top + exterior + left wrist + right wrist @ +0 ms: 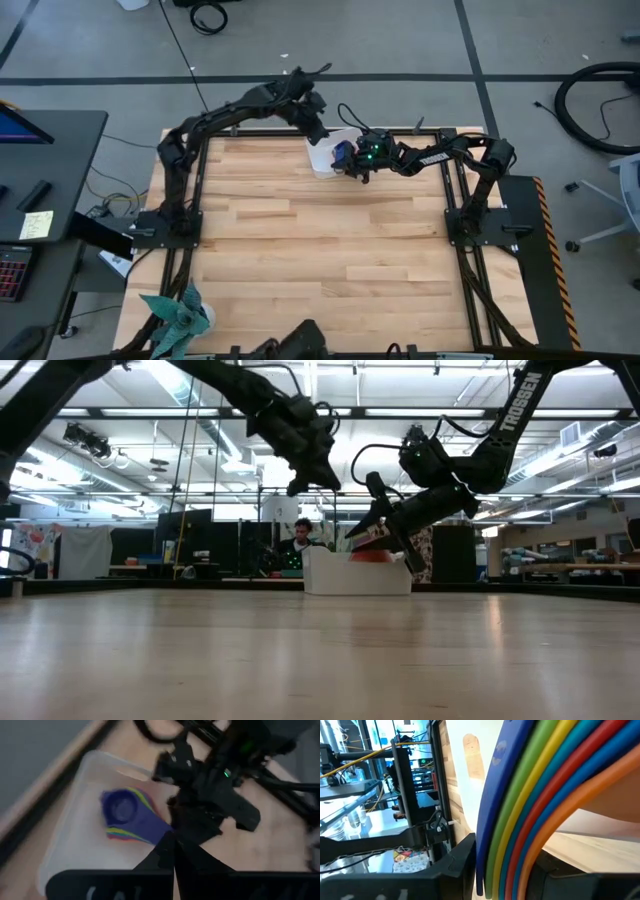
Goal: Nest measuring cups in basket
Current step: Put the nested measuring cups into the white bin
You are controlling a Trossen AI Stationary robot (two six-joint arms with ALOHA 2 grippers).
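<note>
Overhead and table-level views share the basket (322,160).

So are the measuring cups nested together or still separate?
Nested: the measuring cups sit as one stack inside the basket, handles fanned together, and the right gripper is clamped on those handles.

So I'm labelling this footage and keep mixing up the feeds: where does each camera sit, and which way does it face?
High view: overhead, straight down on the table; both arms, basket at the far edge.
Low view: table height, level into the room; both arms above the basket.
Left wrist view: on the left arm, facing the nested measuring cups in the basket, right gripper over them; own left gripper shut.
Right wrist view: close on the stacked cup handles between its fingers.
Both wrist views share the cups.
</note>
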